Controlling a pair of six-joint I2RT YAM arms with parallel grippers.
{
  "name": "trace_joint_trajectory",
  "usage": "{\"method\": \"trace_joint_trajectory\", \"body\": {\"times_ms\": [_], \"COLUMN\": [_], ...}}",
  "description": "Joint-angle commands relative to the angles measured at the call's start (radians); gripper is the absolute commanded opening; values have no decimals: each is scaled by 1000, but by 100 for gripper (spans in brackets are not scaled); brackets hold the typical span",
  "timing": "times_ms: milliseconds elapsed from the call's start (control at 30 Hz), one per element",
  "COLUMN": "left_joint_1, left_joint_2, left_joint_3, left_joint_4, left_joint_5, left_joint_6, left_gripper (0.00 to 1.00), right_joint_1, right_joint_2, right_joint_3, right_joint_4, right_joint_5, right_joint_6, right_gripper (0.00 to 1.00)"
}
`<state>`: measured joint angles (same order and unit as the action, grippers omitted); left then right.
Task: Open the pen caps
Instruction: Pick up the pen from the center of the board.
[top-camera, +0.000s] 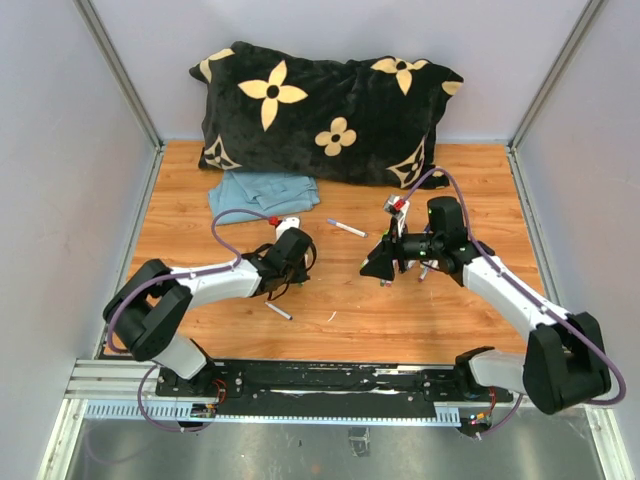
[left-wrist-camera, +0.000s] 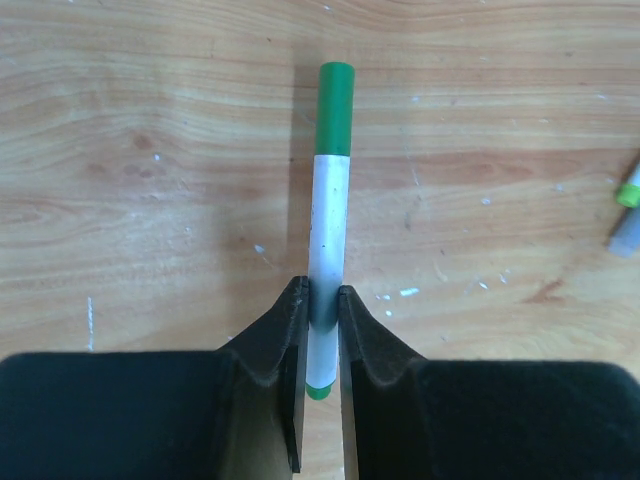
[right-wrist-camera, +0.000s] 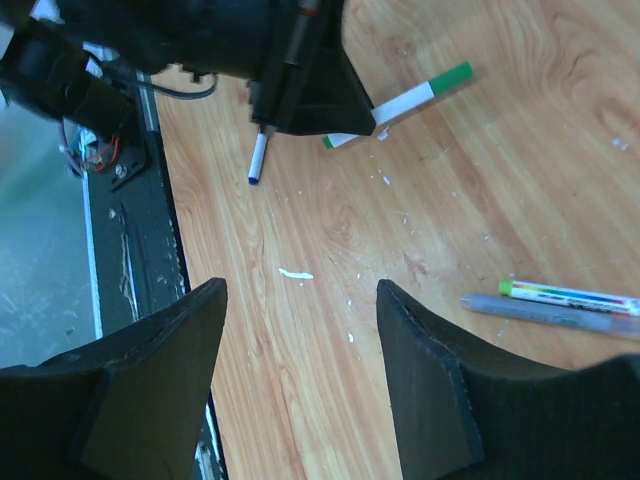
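A white pen (left-wrist-camera: 330, 215) with a green pen cap (left-wrist-camera: 336, 95) on its far end stands out from my left gripper (left-wrist-camera: 322, 300), which is shut on the lower barrel. In the right wrist view the same pen (right-wrist-camera: 400, 103) and its cap (right-wrist-camera: 452, 76) poke out to the right of the left gripper (right-wrist-camera: 290, 60). My right gripper (right-wrist-camera: 300, 295) hovers open over bare wood with nothing between its fingers. From above, the left gripper (top-camera: 297, 262) and right gripper (top-camera: 378, 268) face each other at mid-table.
A blue-tipped pen (right-wrist-camera: 258, 158) lies near the front rail (top-camera: 300, 385). Two pens, one light-green-capped (right-wrist-camera: 570, 296) and one grey (right-wrist-camera: 550, 312), lie right of my right fingers. Another pen (top-camera: 347, 228), a blue cloth (top-camera: 265, 190) and a black pillow (top-camera: 320, 110) sit farther back.
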<state>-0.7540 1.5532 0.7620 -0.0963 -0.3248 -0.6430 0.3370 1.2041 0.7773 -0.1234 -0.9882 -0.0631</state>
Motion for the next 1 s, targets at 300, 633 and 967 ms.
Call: {"method": "trace_joint_trajectory", "body": {"times_ms": [300,633,967], "left_joint_1": [-27,-64,-117], "left_joint_2": [-157,-178,-142], "left_joint_3": [-231,-311,-306], "left_joint_4": [353,473,549], "left_joint_5": [179,192,168], "left_joint_6": [-182,-323,-386], "left_gripper": [0,0,0], "right_joint_1": [45,58,80], "right_joint_2": [142,320,418], "right_joint_3": [-153,-109,-65], "right_joint_4": [479,476,444], "right_joint_5": [148,194,169], "right_joint_6": [443,569,568], "right_gripper": [62,60,60]}}
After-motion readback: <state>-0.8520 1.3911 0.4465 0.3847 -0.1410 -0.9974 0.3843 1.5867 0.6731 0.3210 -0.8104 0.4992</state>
